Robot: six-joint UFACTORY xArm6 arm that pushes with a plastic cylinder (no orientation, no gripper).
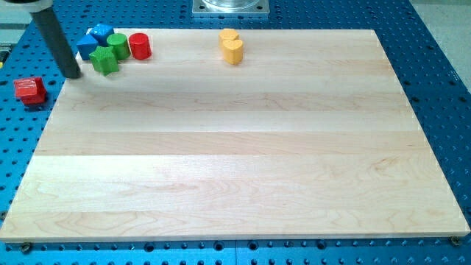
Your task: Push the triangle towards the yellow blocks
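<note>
My tip (72, 75) rests at the board's top-left corner, just left of a cluster of blocks. The cluster holds a blue block (87, 46) that looks triangular, a second blue block (100, 31) behind it, a green cylinder (117, 43), a green block (104, 61) and a red cylinder (140, 46). My tip is closest to the triangular blue block and the green block, a small gap away from each. Two yellow blocks (232, 44) stand touching each other at the top centre, well to the right of the cluster.
A red block (29, 90) lies off the wooden board (235, 162) on the blue perforated table at the view's left. A metal mount (230, 6) sits beyond the board's top edge.
</note>
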